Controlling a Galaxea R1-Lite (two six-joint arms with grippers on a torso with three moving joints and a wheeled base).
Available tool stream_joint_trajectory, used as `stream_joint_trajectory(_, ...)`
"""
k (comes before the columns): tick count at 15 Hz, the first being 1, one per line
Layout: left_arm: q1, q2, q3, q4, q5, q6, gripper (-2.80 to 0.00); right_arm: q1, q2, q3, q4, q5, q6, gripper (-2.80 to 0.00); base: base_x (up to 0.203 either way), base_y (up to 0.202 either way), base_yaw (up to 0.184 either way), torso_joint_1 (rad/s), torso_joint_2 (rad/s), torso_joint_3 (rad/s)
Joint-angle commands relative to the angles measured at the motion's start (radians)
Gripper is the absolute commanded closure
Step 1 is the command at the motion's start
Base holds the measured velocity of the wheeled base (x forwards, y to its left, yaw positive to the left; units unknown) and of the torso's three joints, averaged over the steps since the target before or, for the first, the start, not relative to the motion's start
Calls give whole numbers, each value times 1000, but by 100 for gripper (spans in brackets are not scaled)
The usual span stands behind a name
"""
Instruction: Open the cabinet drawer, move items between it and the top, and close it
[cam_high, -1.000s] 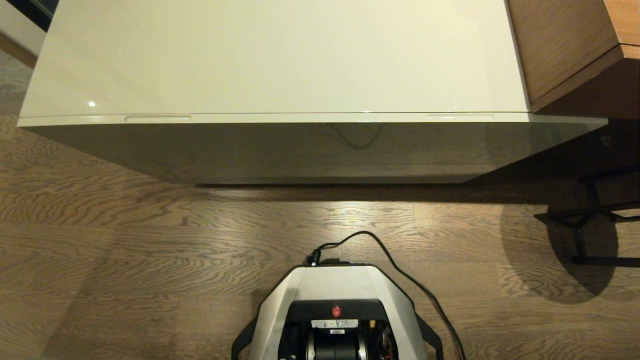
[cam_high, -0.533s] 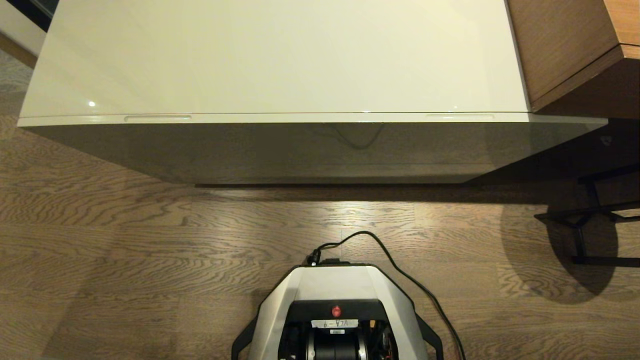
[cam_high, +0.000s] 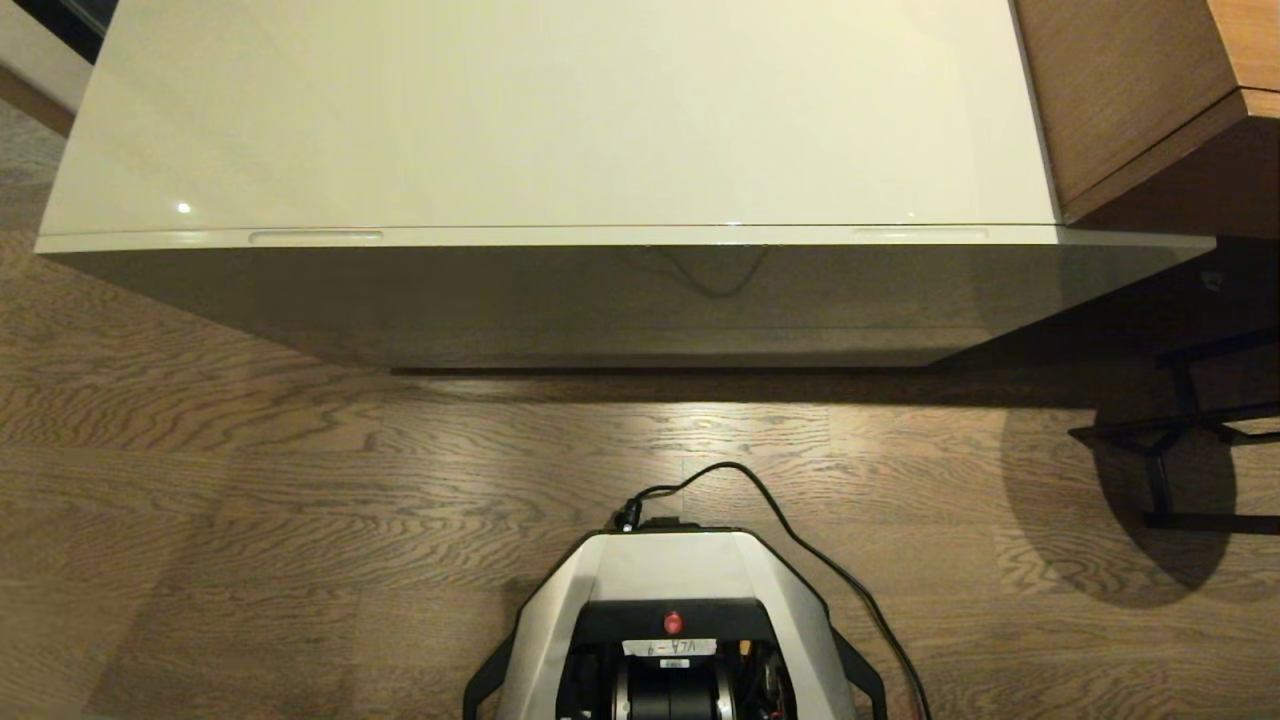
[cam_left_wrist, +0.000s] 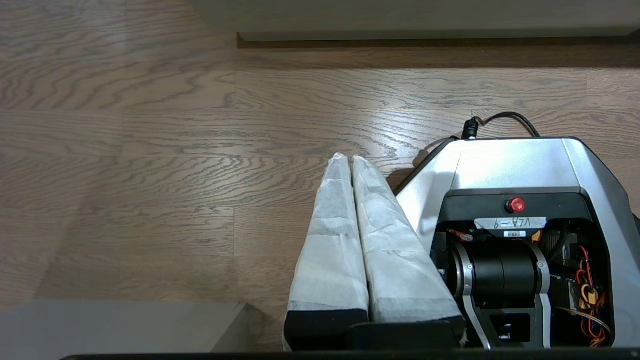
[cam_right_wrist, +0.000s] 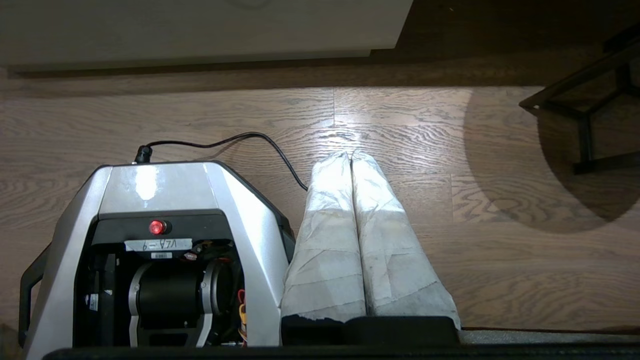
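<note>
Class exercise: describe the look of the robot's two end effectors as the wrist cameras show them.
Each has two long tapering fingers wrapped in creased white covering on a black mount. The left end effector looks cleaner; the right end effector is greyer and smudged.

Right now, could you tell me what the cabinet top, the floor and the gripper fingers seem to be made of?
The top: glossy cream lacquer or laminate, judging by its sharp light glint. The floor: matte wood or wood-look planks, with visible grain and seams. The left gripper and right gripper: fingers wrapped in wrinkled white tape or fabric.
</note>
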Motion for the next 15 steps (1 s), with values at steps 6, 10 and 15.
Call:
stream_joint_trajectory(6, 1, 2, 0, 0, 1, 0, 0, 0, 1, 2, 0, 0, -1, 0, 0, 0, 0, 0, 0, 0)
stream_joint_trajectory(10, 2, 2, 0, 0, 1, 0, 0, 1, 1, 2, 0, 0, 0, 0, 0, 0, 0, 0, 0, 0)
stream_joint_trajectory(15, 1, 2, 0, 0, 1, 0, 0, 1, 1, 2, 0, 0, 0, 0, 0, 0, 0, 0, 0, 0)
